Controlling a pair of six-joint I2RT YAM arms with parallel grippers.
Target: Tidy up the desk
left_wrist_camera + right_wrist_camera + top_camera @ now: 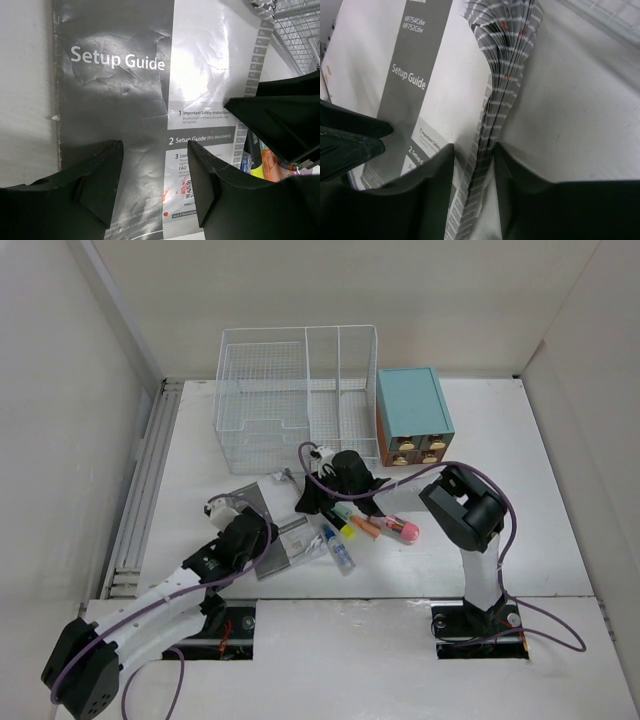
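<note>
- three views, each with its own detail: the top view alone shows the teal drawer box beside the wire basket, and the markers lying loose on the desk.
- only the wrist views make the title legible on the setup guide.
- the right wrist view alone shows the guide's pages fanned along one raised edge.
- left gripper: fingers moderately apart, poised over the grey cover of the guide, nothing pinched between them; whether they touch the cover cannot be told.
- right gripper: fingers narrowed to either side of the guide's fanned page edge, which runs up between them; whether they clamp it yet cannot be told.
- the desk lies beneath both grippers; bare white surface shows left of the guide in the left wrist view and right of the page edge in the right wrist view.
- in the top view the two grippers stand near each other, in front of the basket.
</note>
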